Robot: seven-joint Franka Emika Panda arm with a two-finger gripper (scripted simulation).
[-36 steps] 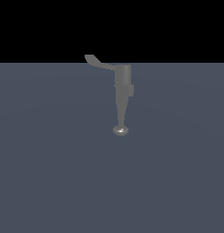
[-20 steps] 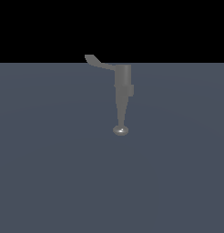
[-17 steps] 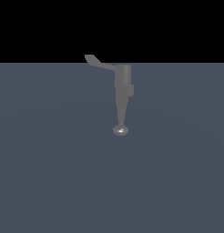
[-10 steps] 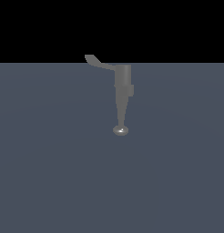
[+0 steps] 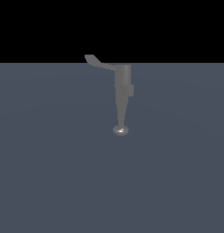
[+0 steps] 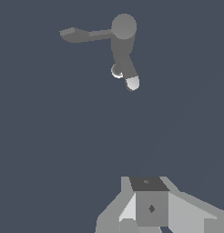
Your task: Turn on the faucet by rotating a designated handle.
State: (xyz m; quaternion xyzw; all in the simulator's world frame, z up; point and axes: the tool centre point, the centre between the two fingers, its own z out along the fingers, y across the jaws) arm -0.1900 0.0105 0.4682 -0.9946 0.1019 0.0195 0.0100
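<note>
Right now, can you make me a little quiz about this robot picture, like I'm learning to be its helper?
1. True or false: the gripper is touching the handle.
2. In the exterior view, toward which side of the faucet does the handle stick out? A) the view's left B) the view's right C) straight down
3. Fill in: the thin stem of the faucet ends in a shiny rounded ____.

Key
1. False. It is apart from the faucet, with bare floor between them in the wrist view.
2. A
3. knob
</note>
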